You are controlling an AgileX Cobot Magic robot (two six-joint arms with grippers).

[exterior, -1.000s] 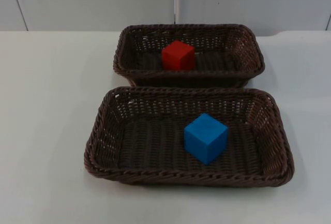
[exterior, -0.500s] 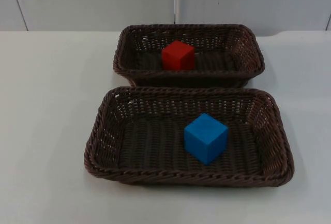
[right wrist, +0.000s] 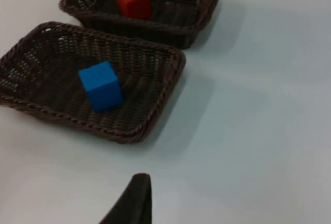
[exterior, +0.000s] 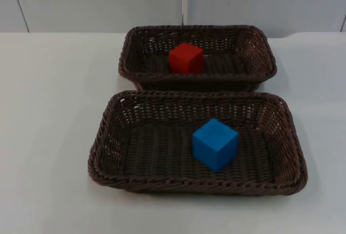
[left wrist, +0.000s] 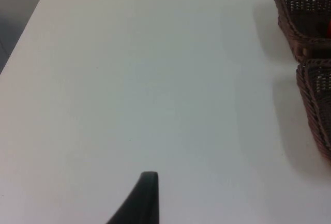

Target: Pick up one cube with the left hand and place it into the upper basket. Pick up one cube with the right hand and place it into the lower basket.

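red cube point(exterior: 186, 58) in upper basket point(exterior: 135, 55), blue cube point(exterior: 215, 144) in lower basket point(exterior: 111, 136)

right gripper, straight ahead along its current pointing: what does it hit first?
Most likely bare table, then perhaps the lower basket rim near its corner; depth is unclear. The blue cube lies off that line.
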